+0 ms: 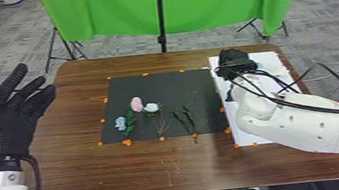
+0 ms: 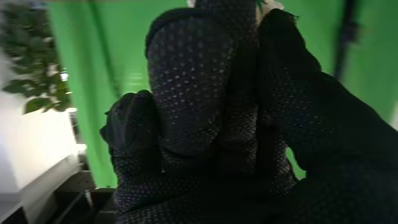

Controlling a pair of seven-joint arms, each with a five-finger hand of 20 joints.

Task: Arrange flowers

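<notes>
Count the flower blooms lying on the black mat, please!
3: a pink bloom, a white bloom just right of it, and a blue bloom nearer the robot, leftmost.

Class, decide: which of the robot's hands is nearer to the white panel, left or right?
Right. The right hand is over the panel's far end; the left hand is off beyond the table's left side.

Soft, bright light, one strong glare.
The worktop (image 1: 165,176) is lit fairly evenly; in the right wrist view, white glare washes out the wall (image 2: 27,155) near the foliage (image 2: 34,60).
</notes>
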